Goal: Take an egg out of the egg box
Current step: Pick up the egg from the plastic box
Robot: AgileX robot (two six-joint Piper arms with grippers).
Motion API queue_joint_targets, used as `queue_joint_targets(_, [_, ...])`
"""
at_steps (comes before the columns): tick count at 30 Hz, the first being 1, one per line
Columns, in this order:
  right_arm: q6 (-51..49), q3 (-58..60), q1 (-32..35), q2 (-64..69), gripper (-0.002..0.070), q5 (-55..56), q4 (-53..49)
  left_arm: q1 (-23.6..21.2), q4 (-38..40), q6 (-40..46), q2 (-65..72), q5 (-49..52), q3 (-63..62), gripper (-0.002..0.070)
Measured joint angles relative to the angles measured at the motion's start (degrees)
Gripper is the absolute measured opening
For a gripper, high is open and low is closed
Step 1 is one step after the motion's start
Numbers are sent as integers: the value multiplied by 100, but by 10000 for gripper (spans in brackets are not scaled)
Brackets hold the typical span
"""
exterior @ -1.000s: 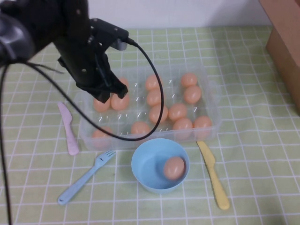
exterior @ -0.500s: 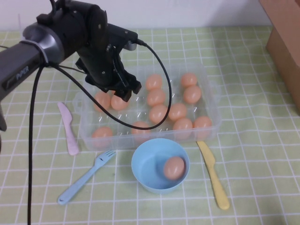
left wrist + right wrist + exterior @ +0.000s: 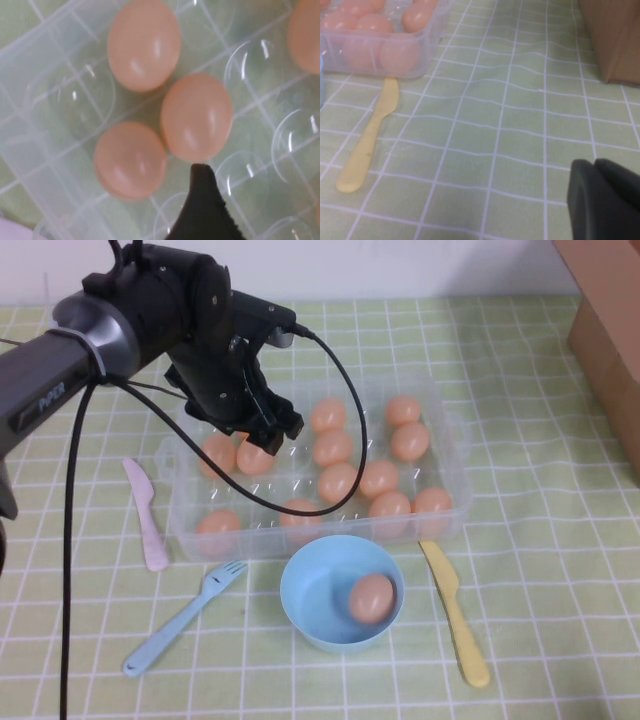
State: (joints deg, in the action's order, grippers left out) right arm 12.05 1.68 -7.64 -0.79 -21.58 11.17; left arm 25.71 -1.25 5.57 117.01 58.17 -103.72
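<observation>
The clear plastic egg box [image 3: 452, 455] stands mid-table with several peach-orange eggs in its cups. My left gripper [image 3: 266, 435] is low over the box's left part, open and empty, right by two eggs [image 3: 255, 456] there. In the left wrist view one black fingertip [image 3: 200, 192] lies just beside the nearest egg [image 3: 196, 116], with two more eggs [image 3: 130, 160] close by in the box [image 3: 75, 100]. My right gripper [image 3: 600, 167] is shut and empty, low over the tablecloth, right of the box [image 3: 427, 37]; the high view does not show it.
A light-blue bowl [image 3: 300, 585] holding one egg [image 3: 371, 598] sits in front of the box. A yellow knife [image 3: 455, 612] lies at its right, a blue fork [image 3: 180, 620] and pink knife [image 3: 146, 512] at the left. A cardboard box [image 3: 610, 330] stands far right.
My left arm came down and moved right over the box's left part during the last second; in the last half second it has hardly moved. The eggs have not moved.
</observation>
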Motion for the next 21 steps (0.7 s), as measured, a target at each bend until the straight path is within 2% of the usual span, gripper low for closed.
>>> queue_joint_targets(12, [0, 0, 0, 0, -20, 0, 0, 0, 269, 390, 11, -545, 0, 440])
queue_joint_targets(21, [0, 0, 0, 0, -20, 0, 0, 0, 272, 400, 339, -545, 0, 440])
